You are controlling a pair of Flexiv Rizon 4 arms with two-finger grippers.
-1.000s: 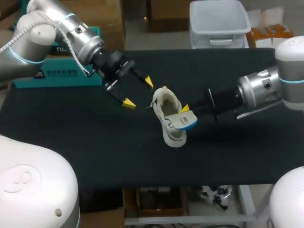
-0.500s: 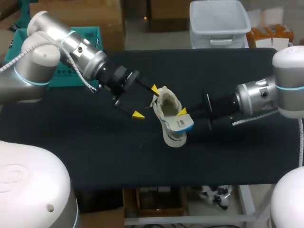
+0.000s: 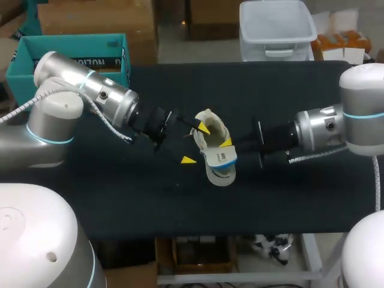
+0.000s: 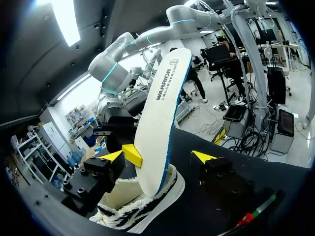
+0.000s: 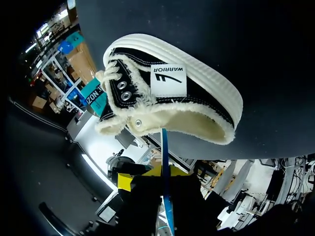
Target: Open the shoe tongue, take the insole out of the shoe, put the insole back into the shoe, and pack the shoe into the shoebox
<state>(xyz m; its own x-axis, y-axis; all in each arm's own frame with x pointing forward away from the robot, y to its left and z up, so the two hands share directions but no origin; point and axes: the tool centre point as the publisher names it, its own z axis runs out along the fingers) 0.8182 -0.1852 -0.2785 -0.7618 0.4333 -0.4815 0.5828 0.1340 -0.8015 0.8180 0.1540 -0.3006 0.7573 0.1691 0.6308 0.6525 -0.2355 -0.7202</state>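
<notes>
The shoe lies mid-frame on the black tabletop. The right fingers pinch the white, blue-edged insole, which stands upright over the shoe. The left fingers are spread wide at the shoe's left, one on either side of the insole, holding nothing.

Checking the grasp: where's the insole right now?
Head view, near the middle of the table: the insole is pinched in the right gripper, its lower end in the shoe opening, with the open left gripper beside the shoe.
</notes>
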